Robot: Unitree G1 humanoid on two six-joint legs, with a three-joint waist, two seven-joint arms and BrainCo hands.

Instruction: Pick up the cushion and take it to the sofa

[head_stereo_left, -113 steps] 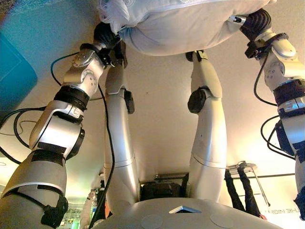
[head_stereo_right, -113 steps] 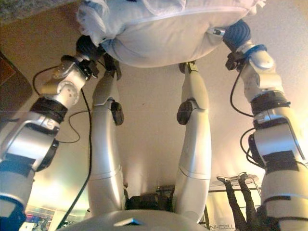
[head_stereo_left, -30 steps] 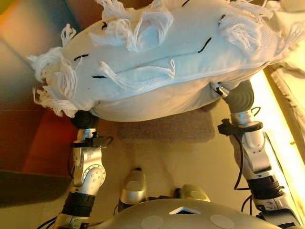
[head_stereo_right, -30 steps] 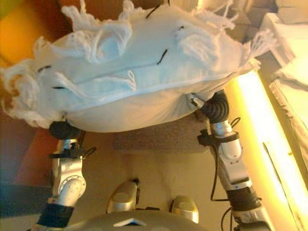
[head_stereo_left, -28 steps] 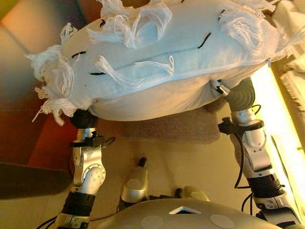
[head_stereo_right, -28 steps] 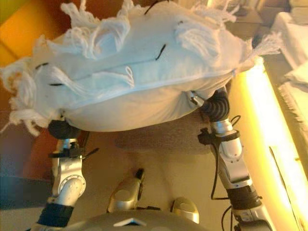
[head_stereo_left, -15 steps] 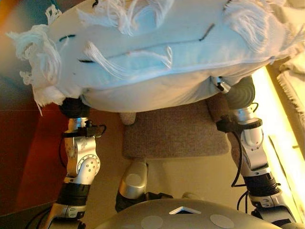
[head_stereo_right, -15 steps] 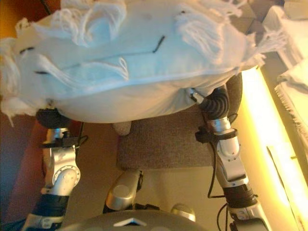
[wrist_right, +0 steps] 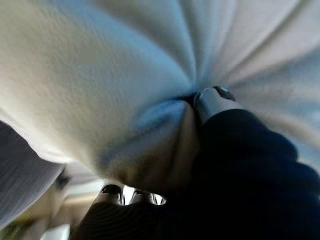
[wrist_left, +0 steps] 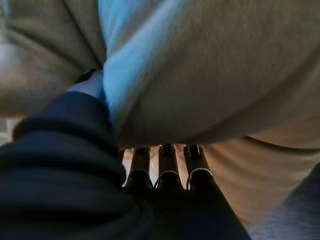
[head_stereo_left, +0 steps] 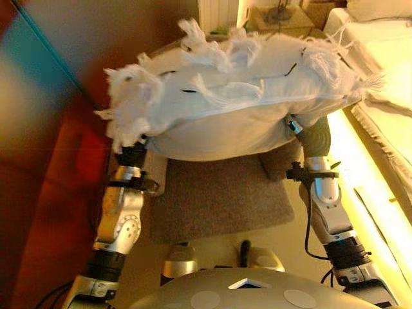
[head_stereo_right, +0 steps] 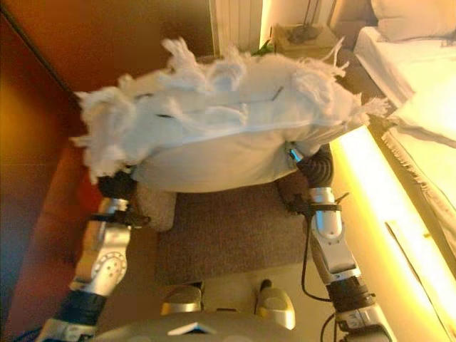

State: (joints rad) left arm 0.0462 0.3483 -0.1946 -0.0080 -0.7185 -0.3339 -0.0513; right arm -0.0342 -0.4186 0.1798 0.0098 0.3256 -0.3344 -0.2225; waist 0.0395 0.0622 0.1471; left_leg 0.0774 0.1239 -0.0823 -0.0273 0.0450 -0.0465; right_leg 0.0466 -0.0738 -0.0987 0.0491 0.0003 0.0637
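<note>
A white cushion (head_stereo_left: 238, 109) with tassels along its edges is held up in front of me between both hands. My left hand (head_stereo_left: 132, 154) grips its left underside, and my right hand (head_stereo_left: 315, 135) grips its right underside. In the left wrist view the thumb (wrist_left: 90, 85) digs into the fabric and the fingers (wrist_left: 165, 170) reach under the cushion (wrist_left: 210, 65). In the right wrist view the thumb (wrist_right: 215, 100) presses into a fold of the cushion (wrist_right: 100, 75). The cushion hides both palms in the eye views.
A grey-brown chair stands on the floor below the cushion. A white padded seat or bed (head_stereo_left: 386, 64) runs along the right, with a lit strip (head_stereo_left: 373, 180) at its base. A radiator (head_stereo_right: 235, 21) and small table (head_stereo_right: 303, 35) stand behind. A reddish-brown wall (head_stereo_left: 51, 193) is on the left.
The whole picture has shifted, so the camera moved. The cushion stays gripped between both hands and now looks smaller and farther away. More of the chair and room shows.
</note>
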